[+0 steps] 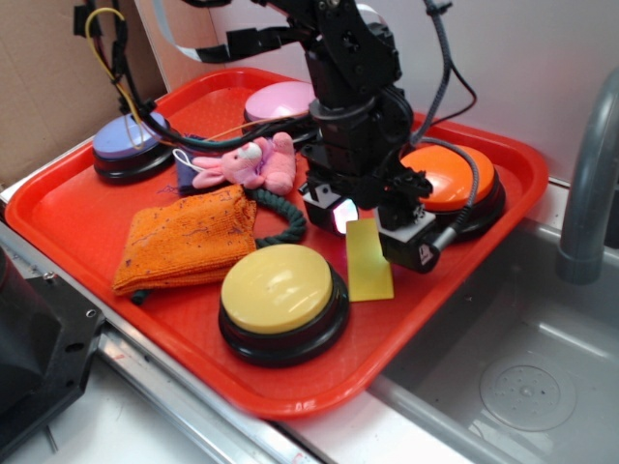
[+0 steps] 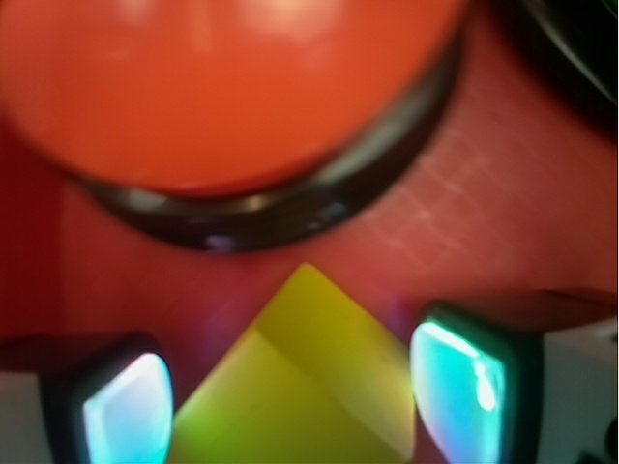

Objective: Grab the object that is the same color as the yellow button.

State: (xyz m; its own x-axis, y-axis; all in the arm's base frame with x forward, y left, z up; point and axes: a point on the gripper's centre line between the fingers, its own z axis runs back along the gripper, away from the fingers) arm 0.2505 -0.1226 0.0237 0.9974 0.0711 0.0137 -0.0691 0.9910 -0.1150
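Pincer (image 2: pixel 290 396) low over red tray (image 1: pixel 87 217), fingers apart, yellow wedge (image 2: pixel 309 387) between them, orange button (image 2: pixel 222 87) just beyond. Step: pre-grasp. Next, probably: close, lift.

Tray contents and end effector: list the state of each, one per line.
End effector: open, fingers either side of the yellow wedge.
Yellow wedge: lying on the tray, not lifted.
Yellow button: upright, untouched.
Orange button: upright, partly behind the arm.
Orange cloth: folded, lying flat.
Pink plush: lying on its side.
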